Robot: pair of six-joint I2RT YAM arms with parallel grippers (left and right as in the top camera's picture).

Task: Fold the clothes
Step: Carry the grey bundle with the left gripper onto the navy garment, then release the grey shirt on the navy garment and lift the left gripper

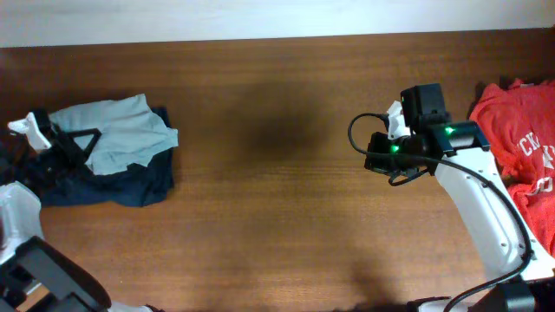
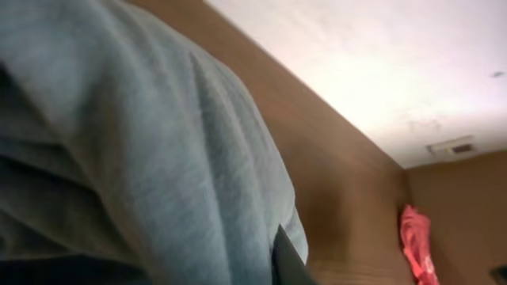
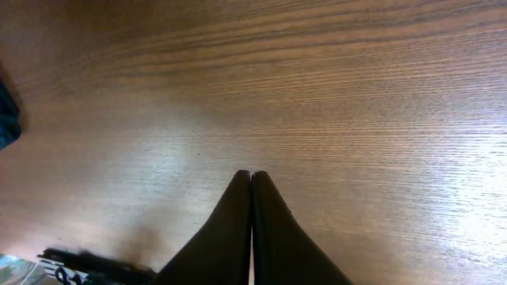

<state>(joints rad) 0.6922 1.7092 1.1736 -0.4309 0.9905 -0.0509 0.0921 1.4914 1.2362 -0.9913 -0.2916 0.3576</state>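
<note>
the brown wooden table [image 1: 277,104] is stretching across the whole overhead view, with most of its middle showing bare grain. at its right edge a heap of red t-shirts [image 1: 520,130] with white lettering is lying crumpled, partly running out of the picture; in the left wrist view it is showing as a small red patch [image 2: 416,245] far off.

at the left end of the table the dark navy t-shirt [image 1: 139,184] is lying bunched, and the pale grey-blue t-shirt [image 1: 121,130] is sitting on top of it, rumpled and overlapping its upper part.

the left gripper [image 1: 87,139] is at the left edge of the pale grey-blue t-shirt. in the left wrist view the grey-blue cloth [image 2: 142,142] is filling most of the picture, right up against the camera, with only one dark fingertip [image 2: 289,261] poking out beneath it. the cloth is hiding the jaws, so i cannot tell whether they are pinching the shirt or just lying in it.

the right gripper [image 3: 251,178] is hovering over bare wood, right of the table's middle and just left of the red heap. its two dark fingers are pressing flat together with nothing between them.
</note>
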